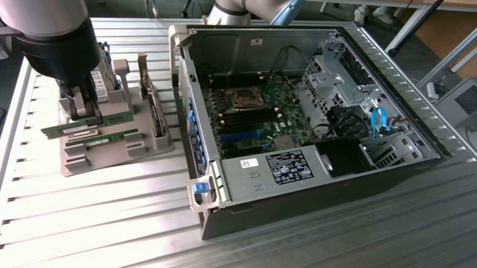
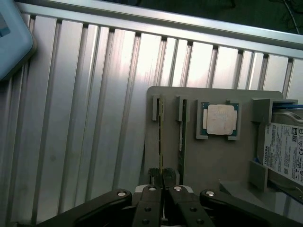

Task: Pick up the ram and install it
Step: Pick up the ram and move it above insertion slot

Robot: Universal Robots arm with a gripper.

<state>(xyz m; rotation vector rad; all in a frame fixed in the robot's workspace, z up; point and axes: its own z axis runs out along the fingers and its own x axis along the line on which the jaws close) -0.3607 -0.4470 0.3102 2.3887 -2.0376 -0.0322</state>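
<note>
Pincer (image 2: 161,178): fingers brought together, clamped on the top edge of the ram (image 2: 160,142). In the wrist view the two fingertips (image 2: 153,177) press against either face of the thin green stick, which is seen edge-on and runs straight out from between them over a small bracket of the grey holder (image 2: 208,161).

Ram: held on edge in the air above the holder, lifted out of its brackets. In the exterior view the pincer (image 1: 80,111) holds the ram (image 1: 111,119) near its middle, and both ends of the stick project past the fingers.

Second stick (image 2: 181,137): parallel to the ram and just beside the pincer, apart from the fingers. It stands on edge in the holder and shows in the exterior view (image 1: 108,138).

Processor chip (image 2: 220,119): square and silver, lying flat in its own recess of the holder, beyond the second stick from the pincer.

Hard drive (image 2: 284,151): farther out on the same side, at the edge of the holder.

Holder (image 1: 97,162): rests on the ribbed metal counter (image 1: 89,223).

Computer case (image 1: 417,139): open, lying on the counter well apart from the pincer, toward the exterior view's right. Its motherboard (image 1: 283,109) is exposed, with black and blue slots (image 1: 242,127) visible.
</note>
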